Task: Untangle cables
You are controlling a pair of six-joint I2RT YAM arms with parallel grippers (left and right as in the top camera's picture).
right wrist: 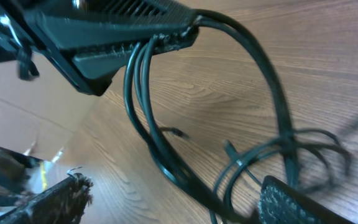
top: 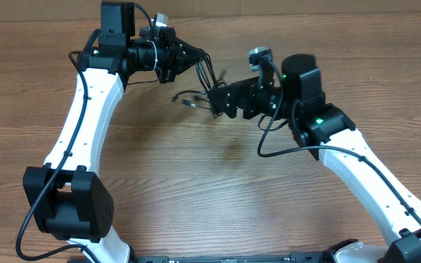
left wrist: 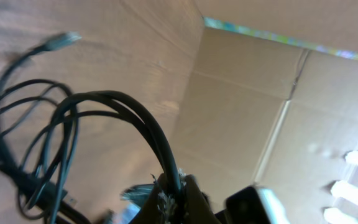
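Observation:
The cables (top: 190, 98) are thin black cords, bunched above the middle of the wooden table (top: 196, 190). My left gripper (top: 203, 58) is shut on a few strands and holds them up, the rest hanging in loops clear of the table. In the left wrist view the strands (left wrist: 124, 103) run into the closed left gripper (left wrist: 174, 188), and a small plug (left wrist: 64, 39) shows at the upper left. My right gripper (top: 218, 99) stands open beside the bunch. Its view shows cables (right wrist: 166, 167) passing between its spread fingers, right gripper (right wrist: 174, 185).
A cardboard wall (left wrist: 260, 106) stands behind the table's far edge. Both arms meet over the back middle of the table, the right arm's own thick wire (top: 276, 142) looping beside it. Bare wood (top: 218, 212) lies towards the front.

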